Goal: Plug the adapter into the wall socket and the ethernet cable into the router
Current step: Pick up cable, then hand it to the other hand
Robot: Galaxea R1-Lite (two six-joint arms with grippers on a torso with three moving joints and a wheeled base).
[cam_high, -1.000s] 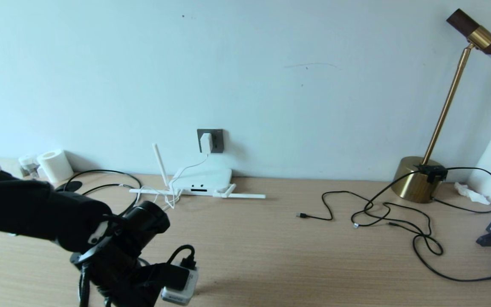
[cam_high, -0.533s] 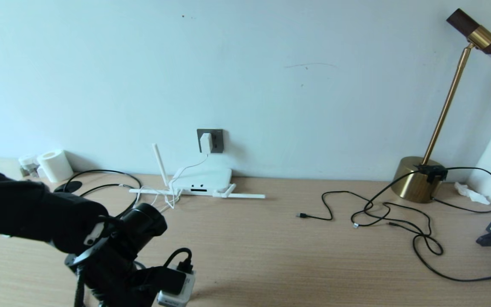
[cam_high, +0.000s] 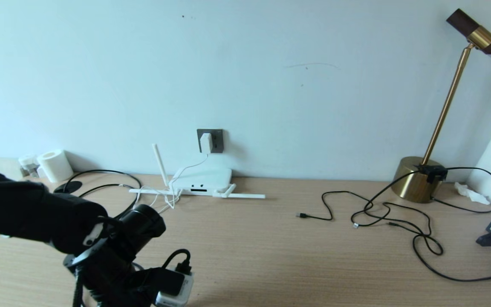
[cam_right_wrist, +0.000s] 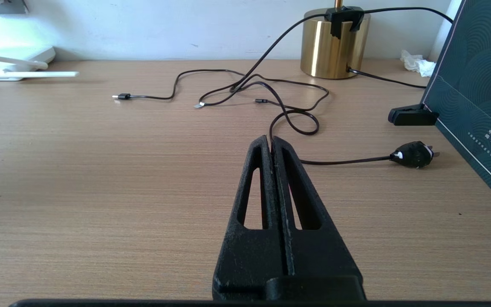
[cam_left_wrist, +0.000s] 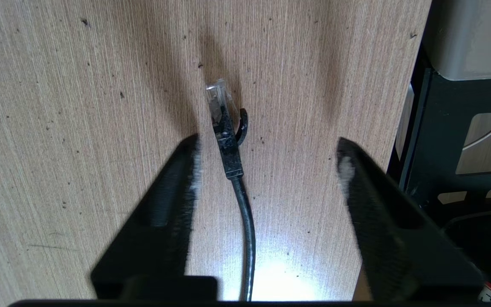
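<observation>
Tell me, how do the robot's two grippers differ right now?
The left gripper is open, its fingers spread to either side of the ethernet cable plug lying on the desk; the right gripper is shut on nothing. The left points down at the desk from above; the right looks level across it towards the lamp. Both have black, tapering fingers.

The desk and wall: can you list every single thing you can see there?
adapter: 1, white, plugged into the wall socket
wall socket: 1, dark grey, on the wall above the router
router: 1, white, on the desk by the wall
ethernet cable: 1, black, plug lying on the desk near the front left edge
thin cables: several, black, desk's right side
lamp: 1, brass, far right
paper roll: 1, white, far left
left gripper: open, over the ethernet cable's plug
right gripper: shut, empty, above the desk's right side
</observation>
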